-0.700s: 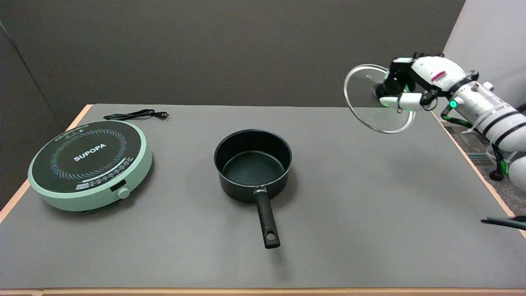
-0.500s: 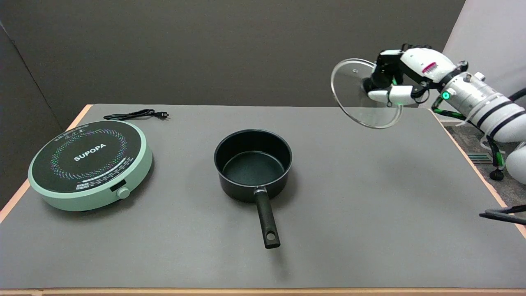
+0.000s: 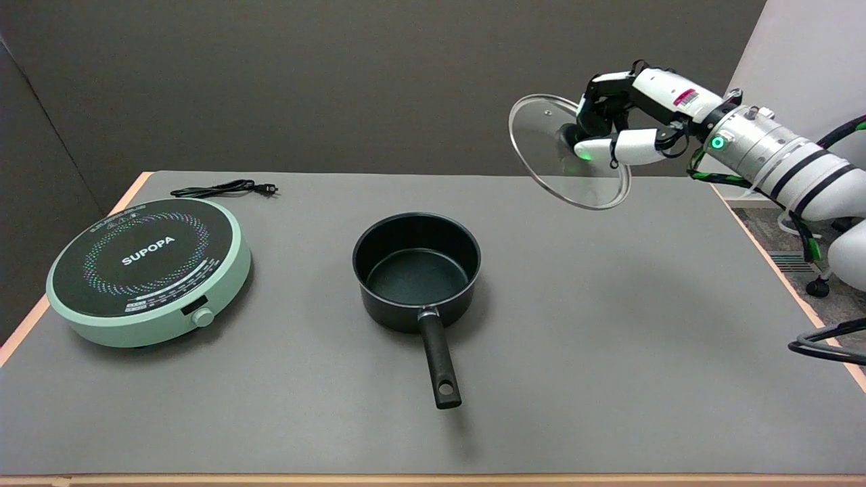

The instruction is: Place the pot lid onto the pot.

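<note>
while the pot (image 3: 416,270) sits seemingly empty, the robot hand (image 3: 612,132) holds the glass lid (image 3: 548,159) aloft.

A single head view looks down and across the grey-topped table (image 3: 609,379) from above its near edge (far enough back to take in both side edges), facing a dark back wall (image 3: 338,81).

Hidden bits and cut-off edges in the head view

The right hand (image 3: 619,128) wraps the knob of the glass lid (image 3: 541,145), so the knob is mostly covered and how the fingers sit on it can't be read. The right arm runs out past the right edge. A dark cable loop (image 3: 829,341) is clipped there too. Small print on the SUPOPA induction cooktop (image 3: 145,267) is too tiny to read. The table (image 3: 609,352) is cropped at the bottom.
</note>
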